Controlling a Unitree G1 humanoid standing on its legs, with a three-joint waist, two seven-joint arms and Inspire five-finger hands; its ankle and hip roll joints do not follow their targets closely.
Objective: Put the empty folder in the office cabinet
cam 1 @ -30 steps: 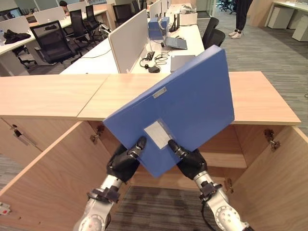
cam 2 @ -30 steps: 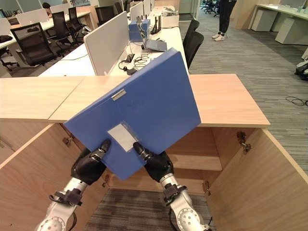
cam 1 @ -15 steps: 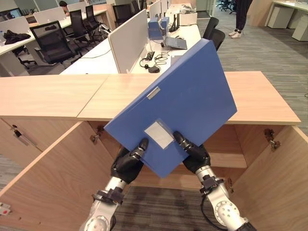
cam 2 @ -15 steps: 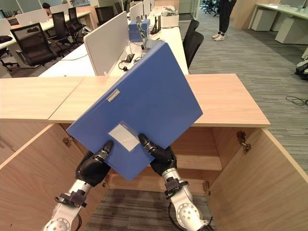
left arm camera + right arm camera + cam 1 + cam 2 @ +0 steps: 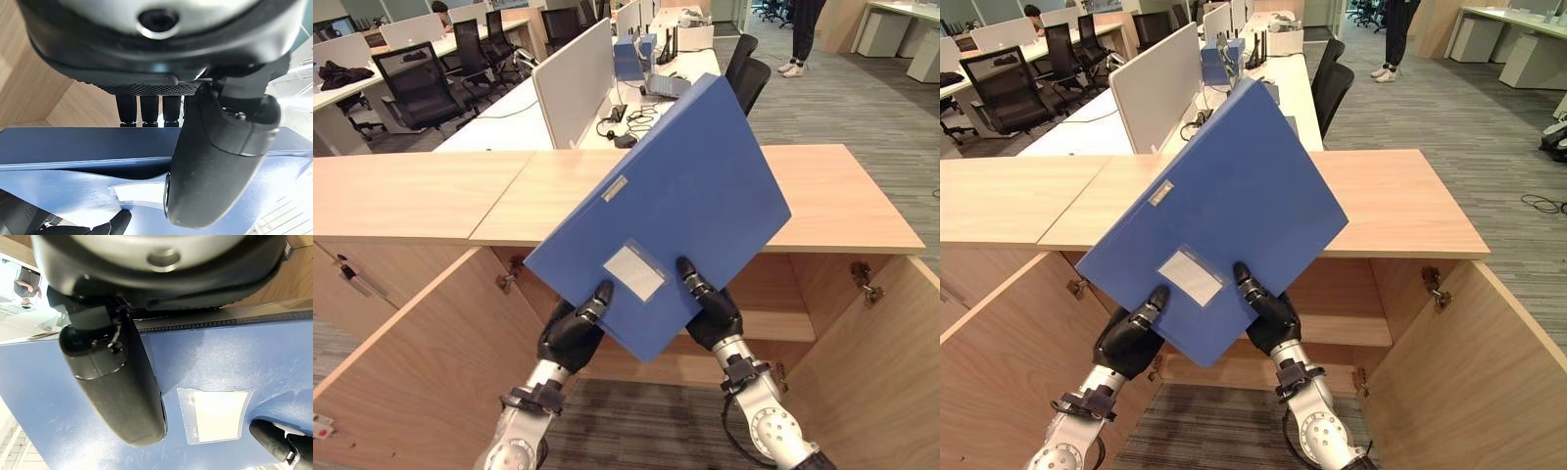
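A large blue folder (image 5: 685, 196) with a clear label pocket (image 5: 633, 268) is held tilted in the air in front of the open wooden cabinet (image 5: 822, 206). My left hand (image 5: 570, 333) pinches its lower left edge, thumb (image 5: 215, 161) on the front and fingers (image 5: 142, 107) behind. On the lower right edge my right hand (image 5: 710, 311) is closing on it the same way, its thumb (image 5: 122, 387) over the cover beside the label pocket (image 5: 215, 415). The folder's low corner hangs before the cabinet's opening.
Both cabinet doors stand swung open, the left door (image 5: 421, 362) and the right door (image 5: 871, 372). An inner shelf (image 5: 773, 318) shows behind the folder. Desks, white dividers (image 5: 573, 83) and office chairs (image 5: 416, 83) stand beyond the cabinet top. A person (image 5: 803, 34) stands far back.
My right hand has turned the folder, lifting its far corner higher and more upright. My right thumb has moved up along the cover.
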